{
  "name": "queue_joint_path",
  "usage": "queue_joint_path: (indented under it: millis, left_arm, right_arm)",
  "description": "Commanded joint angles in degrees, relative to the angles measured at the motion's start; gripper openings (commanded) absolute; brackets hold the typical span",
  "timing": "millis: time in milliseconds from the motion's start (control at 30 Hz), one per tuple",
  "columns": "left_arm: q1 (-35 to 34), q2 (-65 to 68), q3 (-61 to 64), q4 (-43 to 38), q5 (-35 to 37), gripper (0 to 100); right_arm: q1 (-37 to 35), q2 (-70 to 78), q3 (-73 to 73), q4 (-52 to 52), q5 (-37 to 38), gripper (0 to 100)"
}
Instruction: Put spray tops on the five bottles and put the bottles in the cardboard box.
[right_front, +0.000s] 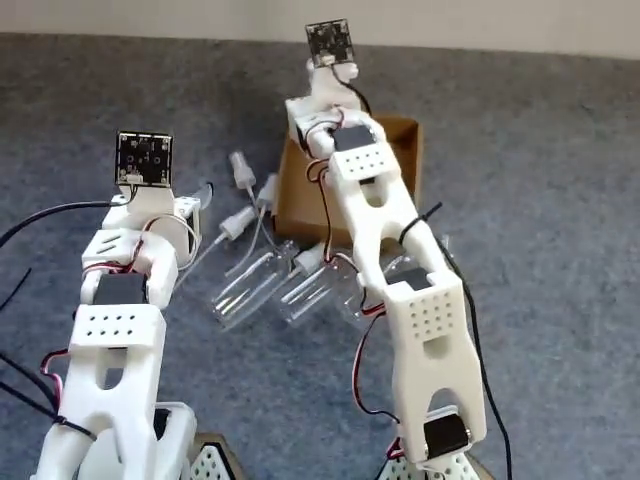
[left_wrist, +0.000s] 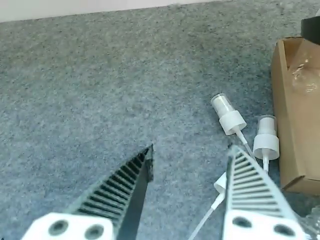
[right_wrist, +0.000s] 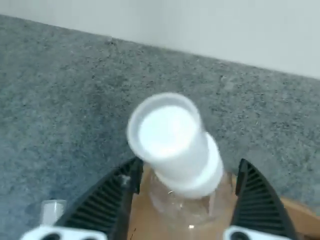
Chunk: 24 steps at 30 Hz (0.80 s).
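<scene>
Right now the right gripper (right_wrist: 189, 165) is hanging over the cardboard box (right_front: 408, 160). Its jaws are standing apart on either side of a capped bottle (right_wrist: 170, 135), which is sitting inside the box with its spray top uppermost. Whether a pad is touching the glass, I cannot tell. The step looks like letting go, so the jaws should be opening fully and lifting straight up, keeping the bottle from tipping. The left gripper (left_wrist: 190, 149) is hovering partly open and empty beside the box, near three loose spray tops (left_wrist: 227, 116). More bottles (right_front: 248, 288) are lying in front of the box.
</scene>
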Motion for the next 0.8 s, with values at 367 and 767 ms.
queue_joint_path:
  millis: [367, 767]
  left_arm:
    - [-0.22, -0.04, -0.13, -0.35, 0.44, 22]
    - [0.92, 0.04, -0.13, -0.09, 0.35, 22]
  right_arm:
    - [1.27, -2.24, -37.05, 42.33, 0.26, 23.5]
    - [7.43, -3.56, -54.73, 67.03, -1.49, 14.6]
